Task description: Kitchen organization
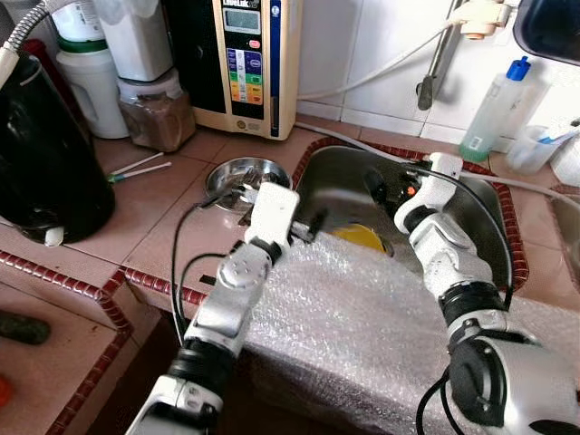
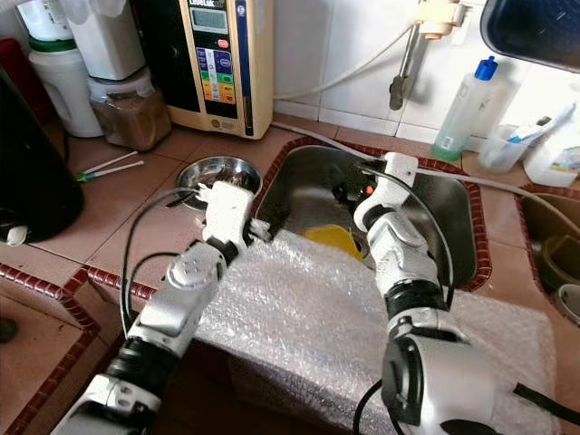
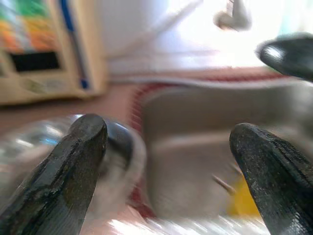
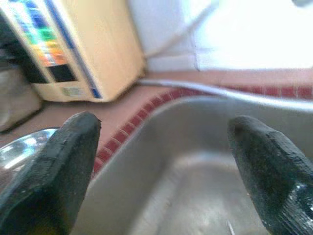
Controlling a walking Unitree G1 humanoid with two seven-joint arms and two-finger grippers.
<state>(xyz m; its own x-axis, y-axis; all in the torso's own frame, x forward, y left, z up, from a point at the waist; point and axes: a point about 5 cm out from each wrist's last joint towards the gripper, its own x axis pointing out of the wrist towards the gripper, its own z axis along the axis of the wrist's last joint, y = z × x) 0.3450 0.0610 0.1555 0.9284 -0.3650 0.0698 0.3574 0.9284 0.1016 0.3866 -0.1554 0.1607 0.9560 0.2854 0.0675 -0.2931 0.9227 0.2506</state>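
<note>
Over the sink (image 1: 489,217), from the head's left eye, both arms reach forward across a sheet of bubble wrap (image 1: 362,317) draped on the near rim. A yellow thing (image 1: 361,237) lies on the sink floor, and a small steel bowl (image 1: 243,174) sits on the tiled worktop (image 1: 154,217) just beside the sink's left edge. My worry is that the bubble wrap could drag or bunch under the forearms and slide into the sink, or that the left arm could knock the bowl.

From the right eye, the left claw (image 2: 204,192) hovers at the bowl's near edge, and the right claw (image 2: 349,192) hangs over the sink above the yellow thing.

From the left wrist, the fingers (image 3: 73,166) are spread wide, released, holding nothing, with bowl and sink blurred beyond.

From the right wrist, the fingers (image 4: 54,166) also gape wide and empty over the bare steel.
</note>
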